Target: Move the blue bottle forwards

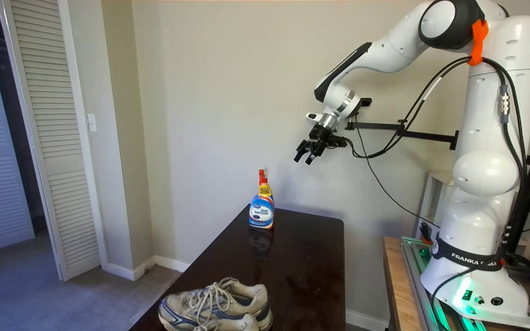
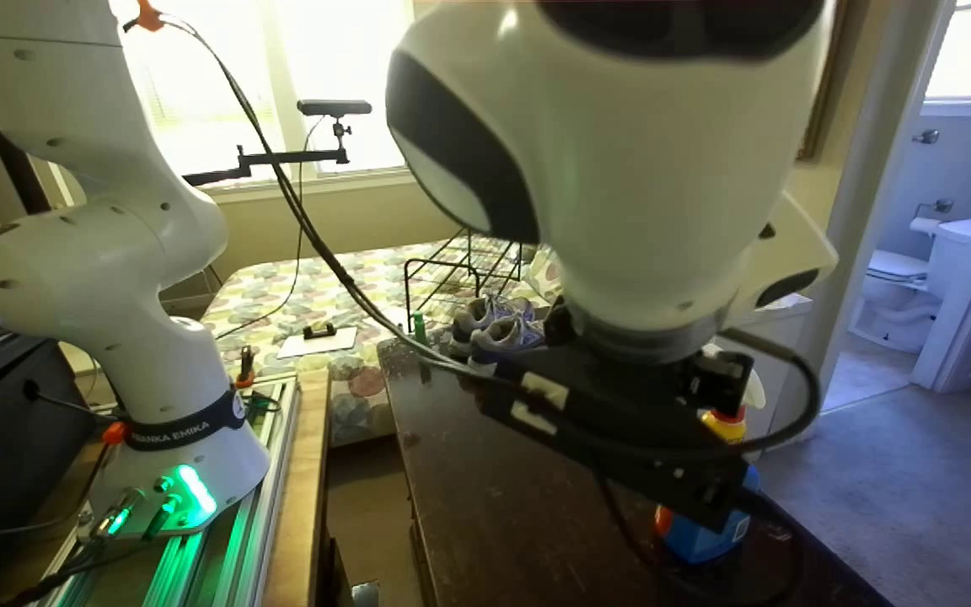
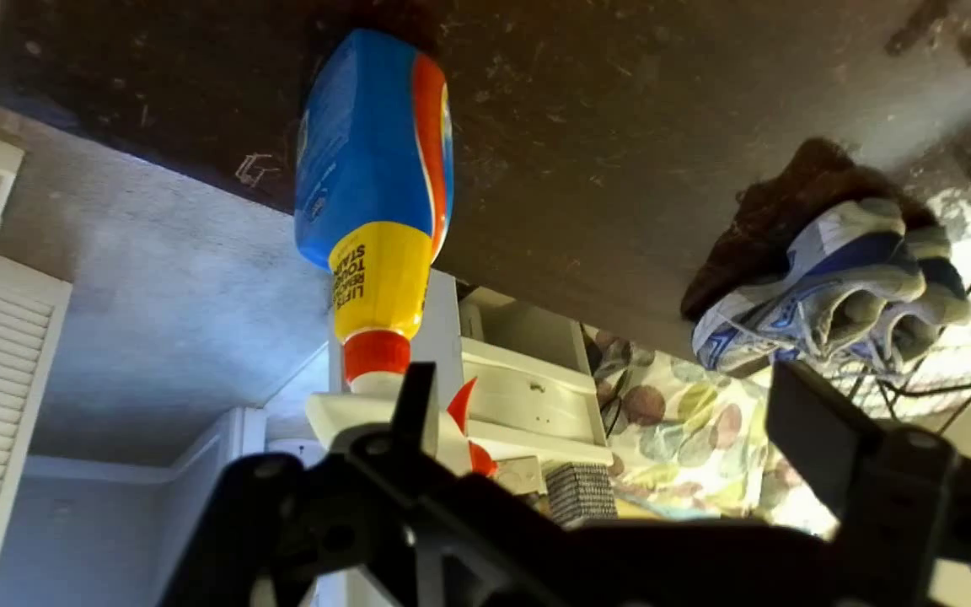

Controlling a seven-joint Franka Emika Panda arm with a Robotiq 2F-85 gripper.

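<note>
The blue bottle [image 1: 261, 210] is found upright on the worktop [image 1: 311, 257], near its 11 o'clock corner in an exterior view. The gripper [image 1: 303, 159] is noted above and apart from it, between 1 and 2 o'clock from the bottle; its fingers [image 3: 818, 430] are spread wide. In the wrist view, the spray top [image 3: 351, 410] is partly covered by a finger.

Surroundings: sneakers [image 1: 219, 303] are set on the same worktop, well apart from the bottle, between 6 and 7 o'clock from it. The robot base [image 1: 481, 289] is mounted on a separate wooden bench [image 1: 393, 285], toward 4 o'clock.

In an exterior view, the bottle is partly masked by dark housing [image 2: 662, 405] at the wrist and by a looped cable [image 2: 811, 392]. There, on the worktop at 9 o'clock from the sneakers, a green item [image 2: 419, 327] is noted, too small to be identified. A black wire rack [image 2: 469, 253] is seen toward 11 o'clock, a patterned bed [image 2: 258, 295] around 10.
</note>
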